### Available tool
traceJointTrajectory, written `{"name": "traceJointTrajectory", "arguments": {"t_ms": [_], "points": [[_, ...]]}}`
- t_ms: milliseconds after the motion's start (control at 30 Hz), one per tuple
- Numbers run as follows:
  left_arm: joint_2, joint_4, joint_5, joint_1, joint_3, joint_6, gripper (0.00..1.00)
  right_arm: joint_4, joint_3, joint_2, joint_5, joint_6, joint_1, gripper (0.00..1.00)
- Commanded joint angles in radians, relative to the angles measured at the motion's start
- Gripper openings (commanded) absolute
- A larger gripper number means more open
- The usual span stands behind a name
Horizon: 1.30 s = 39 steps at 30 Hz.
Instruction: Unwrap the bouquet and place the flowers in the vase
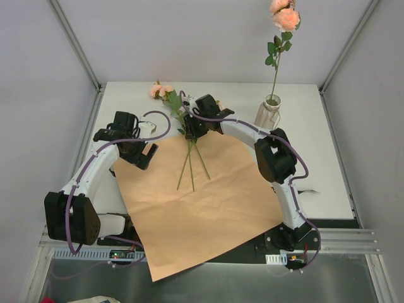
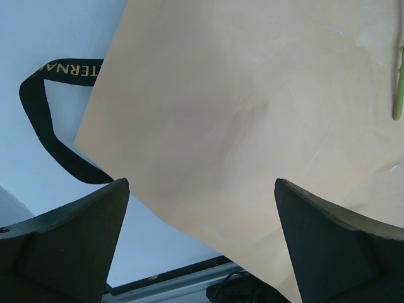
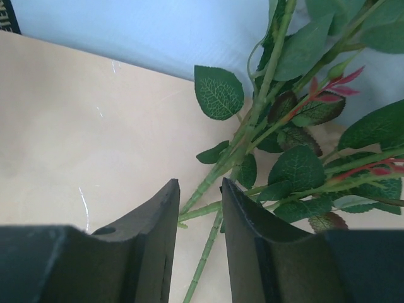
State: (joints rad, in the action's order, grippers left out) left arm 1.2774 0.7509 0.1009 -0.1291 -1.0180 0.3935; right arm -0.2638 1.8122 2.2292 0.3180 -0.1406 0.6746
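The bouquet is undone: its tan kraft paper (image 1: 202, 208) lies spread flat on the white table. Two or three flowers (image 1: 165, 93) lie across the paper's far edge, their stems (image 1: 192, 161) pointing toward me. One peach-pink rose (image 1: 285, 17) stands upright in the pale vase (image 1: 270, 113) at the back right. My right gripper (image 1: 191, 129) hangs low over the lying stems (image 3: 208, 189); its jaws stand a narrow gap apart with stems running between them (image 3: 199, 183). My left gripper (image 1: 146, 154) is wide open above the paper's left edge (image 2: 202, 183) and holds nothing.
The black ribbon (image 2: 44, 120) lies loose on the table beside the paper's left corner. The paper's near corner (image 1: 158, 271) overhangs the table's front edge between the arm bases. Slanted frame posts (image 1: 76, 44) rise at both back corners.
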Motion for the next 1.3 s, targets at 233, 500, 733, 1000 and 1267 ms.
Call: {"name": "traceJointTrajectory", "arguments": {"t_ms": [233,500,733,1000,1267], "points": [[-0.007,-0.007,0.019,0.014,0.013,0.018,0.99,-0.087,0.079,0.037,-0.079,-0.065,0.025,0.36],[-0.021,-0.007,0.020,0.016,0.024,0.024,0.99,-0.109,0.108,0.017,-0.089,-0.094,0.042,0.37],[-0.020,-0.007,0.026,0.017,0.022,0.019,0.99,-0.121,0.154,0.006,-0.122,-0.111,0.036,0.38],[-0.030,-0.008,0.026,0.019,0.039,0.027,0.99,-0.117,0.142,0.040,-0.169,-0.119,0.033,0.39],[-0.024,-0.007,0.029,0.019,0.029,0.030,0.99,-0.137,0.148,0.066,-0.183,-0.132,0.034,0.39]]}}
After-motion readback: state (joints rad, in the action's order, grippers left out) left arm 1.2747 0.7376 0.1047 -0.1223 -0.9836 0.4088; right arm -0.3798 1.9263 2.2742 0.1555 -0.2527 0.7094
